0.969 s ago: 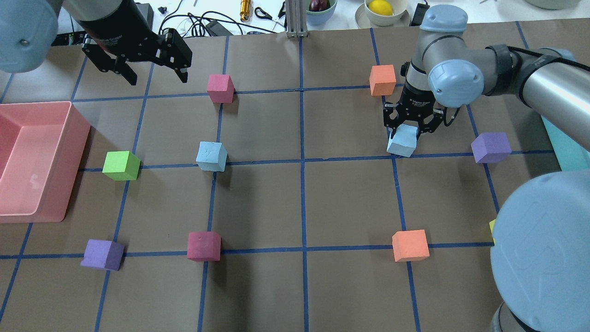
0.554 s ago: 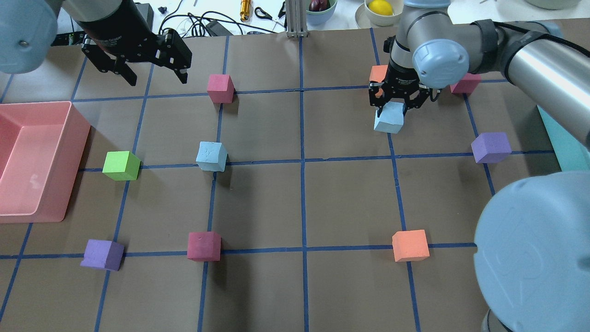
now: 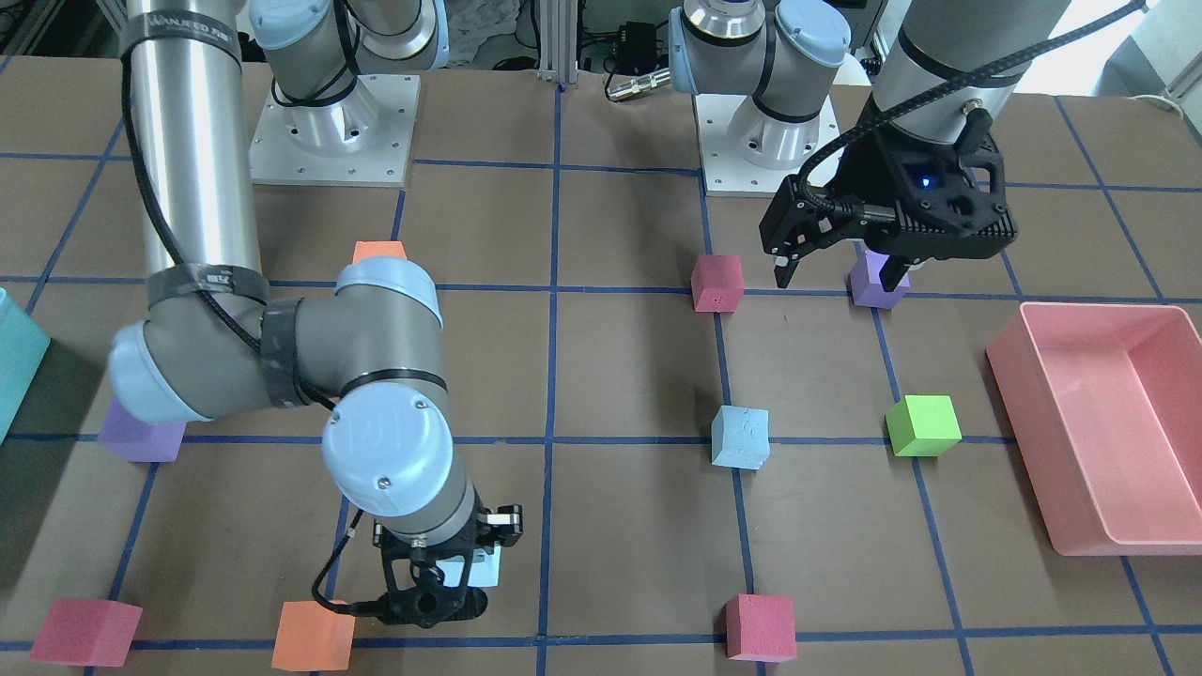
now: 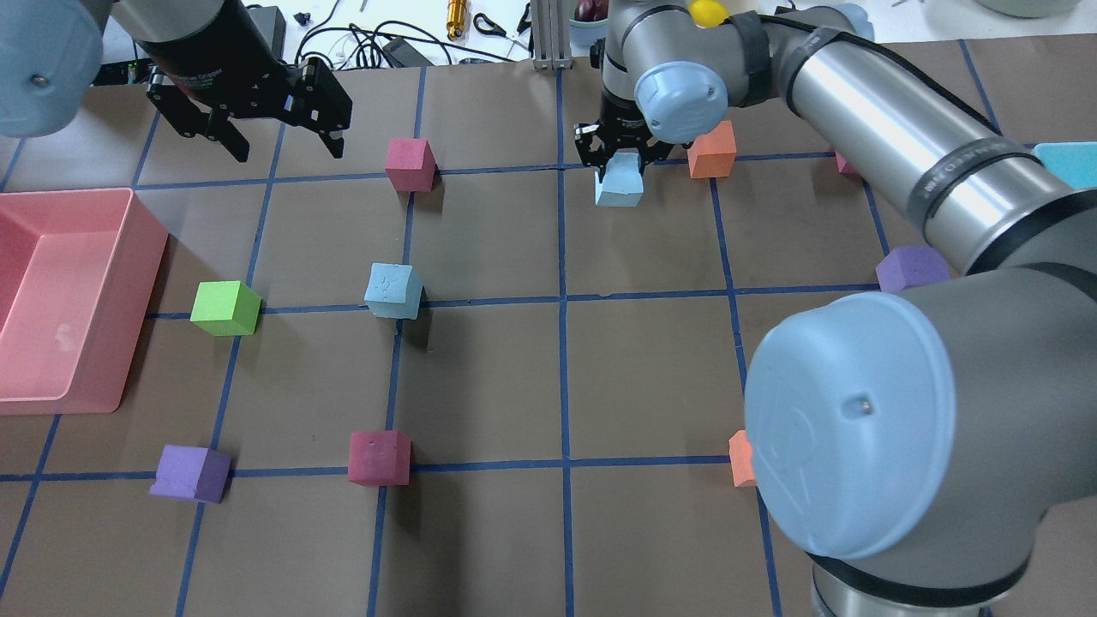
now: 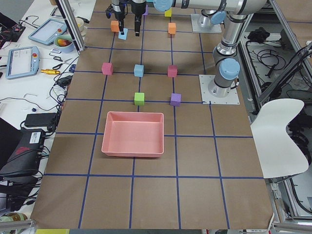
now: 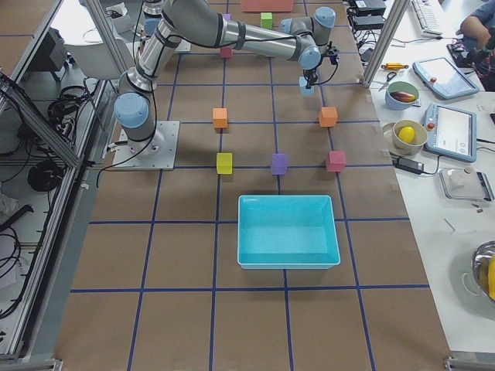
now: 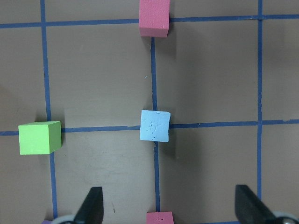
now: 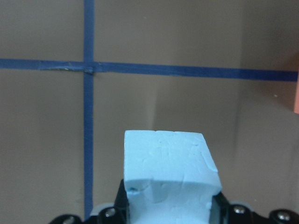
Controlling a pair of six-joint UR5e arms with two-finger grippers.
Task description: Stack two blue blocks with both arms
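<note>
My right gripper (image 4: pixel 619 163) is shut on one pale blue block (image 4: pixel 619 184) and holds it above the table near the far centre, just left of an orange cube (image 4: pixel 711 149). The held block fills the right wrist view (image 8: pixel 168 177) between the jaws and also shows in the front view (image 3: pixel 472 569). The other blue block (image 4: pixel 393 290) rests on the table left of centre, on a tape crossing. It shows in the left wrist view (image 7: pixel 154 125) too. My left gripper (image 4: pixel 283 144) is open and empty, hovering at the far left, well beyond that block.
A pink bin (image 4: pixel 146 248) stands at the left edge, with a green cube (image 4: pixel 224 308) beside it. Pink cubes (image 4: pixel 410 164) (image 4: pixel 379 457) and purple cubes (image 4: pixel 190 472) (image 4: pixel 913 268) lie on the grid. A teal bin (image 6: pixel 288 199) stands at the right end.
My right gripper has carried its blue block leftward and toward the far side, from right of centre to near the centre line. The left gripper has hardly moved.
</note>
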